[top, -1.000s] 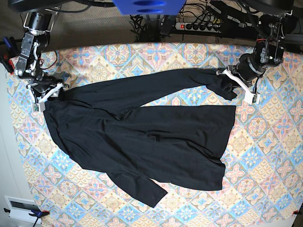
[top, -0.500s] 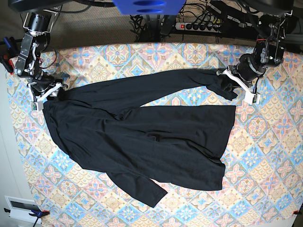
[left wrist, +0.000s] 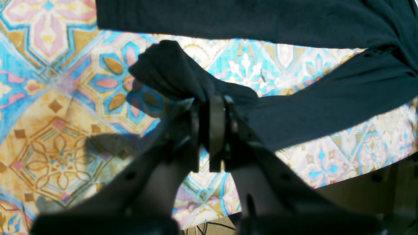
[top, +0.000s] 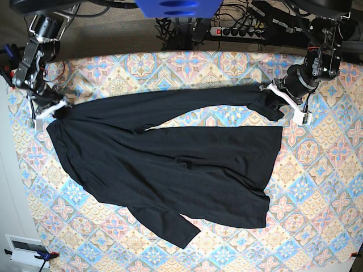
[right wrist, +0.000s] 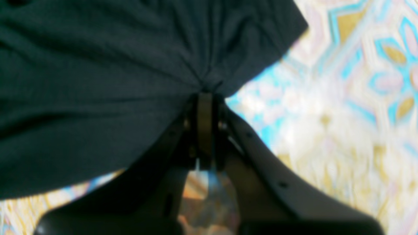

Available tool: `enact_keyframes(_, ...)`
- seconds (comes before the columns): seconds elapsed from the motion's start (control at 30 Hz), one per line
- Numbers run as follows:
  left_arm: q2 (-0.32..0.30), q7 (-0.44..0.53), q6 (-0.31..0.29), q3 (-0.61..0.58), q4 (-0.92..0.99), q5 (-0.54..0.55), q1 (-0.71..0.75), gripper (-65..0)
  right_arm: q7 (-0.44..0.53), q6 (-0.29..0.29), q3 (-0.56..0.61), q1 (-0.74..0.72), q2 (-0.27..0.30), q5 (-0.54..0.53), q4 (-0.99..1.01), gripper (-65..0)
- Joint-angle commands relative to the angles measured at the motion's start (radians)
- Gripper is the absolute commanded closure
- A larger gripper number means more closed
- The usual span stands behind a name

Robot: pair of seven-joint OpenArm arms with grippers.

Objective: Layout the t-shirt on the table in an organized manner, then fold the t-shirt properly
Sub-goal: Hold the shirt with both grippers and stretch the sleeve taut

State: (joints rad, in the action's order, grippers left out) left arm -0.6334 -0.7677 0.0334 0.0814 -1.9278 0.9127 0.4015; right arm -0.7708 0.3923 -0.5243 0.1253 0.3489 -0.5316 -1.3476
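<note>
The black t-shirt [top: 170, 164] lies spread across the table [top: 317, 187], its body slanting from upper left to lower right. One long sleeve runs along the far side and another sleeve end points toward the near edge. My left gripper [top: 273, 93] at the far right is shut on the sleeve's cuff, and in the left wrist view the bunched cuff [left wrist: 173, 75] sticks out past the left gripper [left wrist: 212, 99]. My right gripper [top: 54, 109] at the far left is shut on the shirt's edge. In the right wrist view the fabric [right wrist: 98, 81] puckers into the right gripper [right wrist: 205, 94].
A power strip [top: 241, 31] and cables lie behind the table's far edge. A white box [top: 25, 249] sits off the near left corner. A blue part [top: 178, 7] hangs at the top centre. Patterned cloth shows bare along the near and right sides.
My right gripper has shut on the shirt's left edge. The left arm has not moved.
</note>
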Motion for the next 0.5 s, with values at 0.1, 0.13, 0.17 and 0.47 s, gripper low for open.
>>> enact_keyframes(0.1,-0.016,0.012,-0.005,0.007,-0.02,0.003,0.003,0.0,0.003,0.0,-0.064,0.086,0.025,-0.003,-0.129,0.0)
enact_keyframes(0.13,-0.027,0.012,-0.005,0.005,-0.02,0.003,0.003,0.0,-0.011,0.0,-0.072,0.106,0.025,-0.003,-0.152,0.0)
enact_keyframes(0.17,-0.044,0.007,-0.005,0.004,-0.02,0.004,0.004,0.0,-0.023,0.0,-0.081,0.121,0.025,-0.003,-0.172,0.0)
enact_keyframes(0.47,-0.09,-0.082,-0.005,0.033,-0.048,0.006,0.103,0.0,-0.074,0.001,-0.13,0.219,0.025,-0.003,-0.295,0.0)
